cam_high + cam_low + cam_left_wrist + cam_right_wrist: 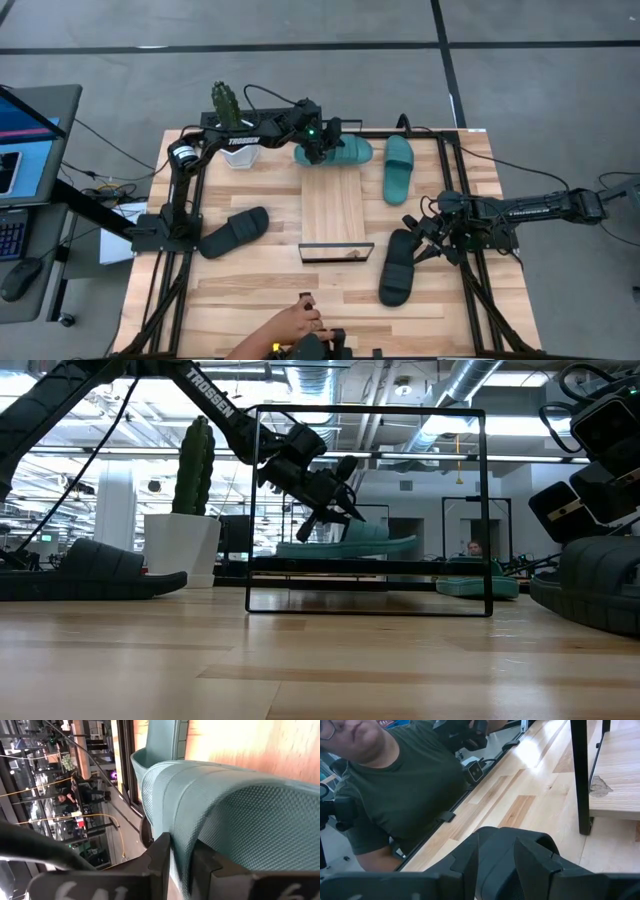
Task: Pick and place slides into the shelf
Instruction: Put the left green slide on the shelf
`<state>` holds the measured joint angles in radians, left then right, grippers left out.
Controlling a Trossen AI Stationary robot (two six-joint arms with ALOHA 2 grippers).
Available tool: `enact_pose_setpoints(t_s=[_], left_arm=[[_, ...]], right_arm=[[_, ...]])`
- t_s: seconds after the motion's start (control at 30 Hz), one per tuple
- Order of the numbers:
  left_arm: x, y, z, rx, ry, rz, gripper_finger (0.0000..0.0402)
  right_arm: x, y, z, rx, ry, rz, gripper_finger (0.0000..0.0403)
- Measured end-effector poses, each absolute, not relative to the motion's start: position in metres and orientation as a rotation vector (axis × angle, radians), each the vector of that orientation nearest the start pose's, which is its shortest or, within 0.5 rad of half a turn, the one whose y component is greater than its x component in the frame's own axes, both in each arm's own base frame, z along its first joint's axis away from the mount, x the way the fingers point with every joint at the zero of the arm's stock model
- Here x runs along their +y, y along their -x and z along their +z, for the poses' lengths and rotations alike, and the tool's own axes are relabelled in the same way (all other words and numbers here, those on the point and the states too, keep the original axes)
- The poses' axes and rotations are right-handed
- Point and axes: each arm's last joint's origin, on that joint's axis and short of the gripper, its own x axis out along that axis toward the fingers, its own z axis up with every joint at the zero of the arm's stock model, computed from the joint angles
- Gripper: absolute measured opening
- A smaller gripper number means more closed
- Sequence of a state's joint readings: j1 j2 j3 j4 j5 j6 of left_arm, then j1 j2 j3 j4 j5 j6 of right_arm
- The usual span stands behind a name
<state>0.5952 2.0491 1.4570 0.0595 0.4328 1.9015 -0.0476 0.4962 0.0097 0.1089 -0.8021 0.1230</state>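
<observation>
Holding a green slide (340, 152) by its strap, the left pincer (318, 143) has its fingers squeezed on it at the far end of the shelf (333, 205). The slide hangs just above the plank, so I think it is being put down now. Next the fingers should let go. The right pincer (428, 240) is part open, with a black slide (399, 268) right below it, off the shelf.
</observation>
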Motion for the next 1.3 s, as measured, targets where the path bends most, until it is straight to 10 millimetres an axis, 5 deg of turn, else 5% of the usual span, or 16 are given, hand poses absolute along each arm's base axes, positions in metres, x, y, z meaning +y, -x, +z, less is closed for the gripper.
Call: enact_pose_setpoints(t_s=[0.4, 0.9, 1.3], left_arm=[[0.2515, -0.3836, 0.2019, 0.475, -1.586, -0.316, 0.0043], [0.2547, -0.3820, 0.2017, 0.519, -1.602, -0.296, 0.0143], [0.2543, -0.3824, 0.2019, 0.538, -1.610, -0.287, 0.0161]], right_arm=[[0.0153, -0.1150, 0.1353, 0.398, -0.275, 0.724, 0.0114], [0.0154, -0.1150, 0.1353, 0.399, -0.276, 0.724, 0.0114], [0.0154, -0.1150, 0.1352, 0.399, -0.275, 0.724, 0.0114]])
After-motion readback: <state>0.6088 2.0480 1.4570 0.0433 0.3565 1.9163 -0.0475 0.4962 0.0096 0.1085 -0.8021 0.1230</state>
